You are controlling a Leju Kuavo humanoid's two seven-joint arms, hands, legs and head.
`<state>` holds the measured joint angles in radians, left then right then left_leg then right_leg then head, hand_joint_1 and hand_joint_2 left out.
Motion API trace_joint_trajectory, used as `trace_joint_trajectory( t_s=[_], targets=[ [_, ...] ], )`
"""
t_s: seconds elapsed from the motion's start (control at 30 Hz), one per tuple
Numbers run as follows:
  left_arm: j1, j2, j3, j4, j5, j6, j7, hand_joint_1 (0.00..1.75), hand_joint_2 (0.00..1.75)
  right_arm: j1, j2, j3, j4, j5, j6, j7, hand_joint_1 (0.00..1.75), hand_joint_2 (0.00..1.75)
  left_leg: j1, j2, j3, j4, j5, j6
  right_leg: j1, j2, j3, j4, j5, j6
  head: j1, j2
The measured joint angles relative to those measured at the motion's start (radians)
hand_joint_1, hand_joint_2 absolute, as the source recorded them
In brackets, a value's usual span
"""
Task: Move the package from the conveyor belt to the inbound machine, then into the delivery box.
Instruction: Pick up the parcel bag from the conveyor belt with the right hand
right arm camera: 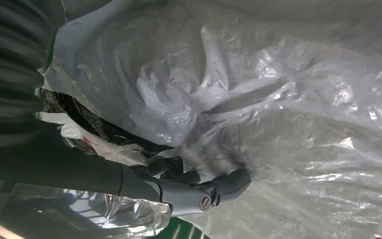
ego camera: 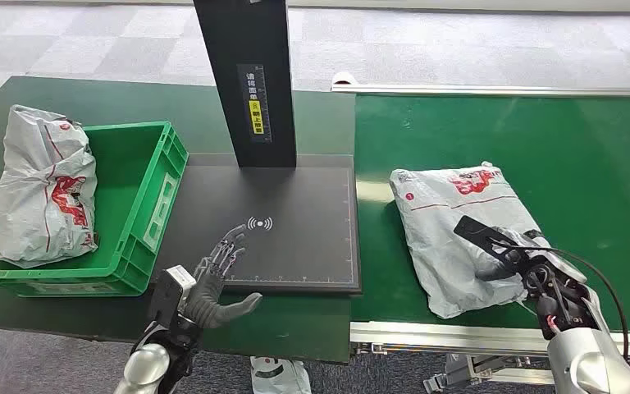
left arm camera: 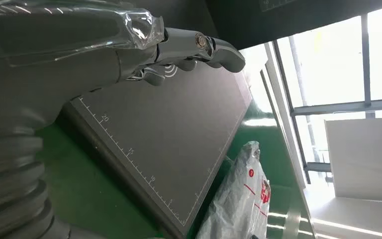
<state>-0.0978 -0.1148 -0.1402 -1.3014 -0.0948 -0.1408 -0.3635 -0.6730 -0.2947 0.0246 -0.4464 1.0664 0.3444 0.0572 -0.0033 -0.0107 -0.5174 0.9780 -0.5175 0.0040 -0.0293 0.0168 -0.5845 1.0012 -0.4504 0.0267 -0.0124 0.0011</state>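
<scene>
the first step is in hand: getting hold of the package [ego camera: 459, 234] while it lies flat on the green conveyor belt [ego camera: 591, 164], out at about 3 o'clock from the inbound machine [ego camera: 283, 226]. the right hand [ego camera: 515, 261] rests on the near, 5 o'clock part of the grey plastic bag; in the right wrist view its thumb and darker fingers [right arm camera: 179, 175] press into the crinkled film, but i cannot tell whether they have closed on a fold or only lie against it. the bag does not look lifted yet.

the left hand [ego camera: 217, 283] hovers at the machine's 7 o'clock corner, fingers spread, holding nothing, just above the dark scanning plate near its wireless mark [ego camera: 259, 222].

the next move, as i judge it, calls for a firm grip on the loose film, then a lift and a carry toward 9 o'clock onto the plate, clear of the black upright post [ego camera: 246, 82] at the plate's 12 o'clock. the film is slack and slippery, so a shallow pinch may let it slide out.

the delivery box [ego camera: 143, 193], a green crate at 9 o'clock of the machine, already holds another bagged parcel [ego camera: 45, 189] on its far-left side; that step is well off yet.
</scene>
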Motion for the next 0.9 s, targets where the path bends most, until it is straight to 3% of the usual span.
trace_joint_trajectory(
  t_s=[0.23,0.8,0.83,0.9],
  targets=[
    [-0.015,0.008,-0.017,0.033,0.005,0.011,-0.004,0.0,1.75,-0.035,-0.009,0.033,0.071,-0.014,0.09,-0.004,0.0,1.75,0.0,0.0,0.0,0.0,0.0,0.0,0.0,0.0,0.0,0.0,0.0,0.0,0.0,0.0],
    [-0.027,0.025,-0.034,0.065,0.013,0.02,-0.007,0.0,1.75,-0.047,-0.012,0.066,0.107,-0.018,0.093,-0.021,0.0,1.75,0.0,0.0,0.001,0.0,0.0,0.0,0.0,0.0,0.001,0.0,0.0,0.0,0.0,0.0],
    [-0.027,0.026,-0.034,0.065,0.016,0.021,-0.008,0.0,1.75,-0.047,-0.012,0.068,0.107,-0.016,0.086,-0.025,0.14,1.75,0.0,0.0,0.001,0.0,0.0,0.0,0.0,-0.001,0.001,0.0,0.0,0.0,0.0,0.0],
    [-0.025,0.03,-0.034,0.065,0.02,0.026,-0.009,0.0,1.75,-0.048,-0.012,0.076,0.107,-0.013,0.076,-0.044,1.02,1.75,0.0,0.0,0.0,0.0,0.0,0.0,0.0,0.0,0.001,0.0,0.0,0.0,0.0,0.0]
  ],
)
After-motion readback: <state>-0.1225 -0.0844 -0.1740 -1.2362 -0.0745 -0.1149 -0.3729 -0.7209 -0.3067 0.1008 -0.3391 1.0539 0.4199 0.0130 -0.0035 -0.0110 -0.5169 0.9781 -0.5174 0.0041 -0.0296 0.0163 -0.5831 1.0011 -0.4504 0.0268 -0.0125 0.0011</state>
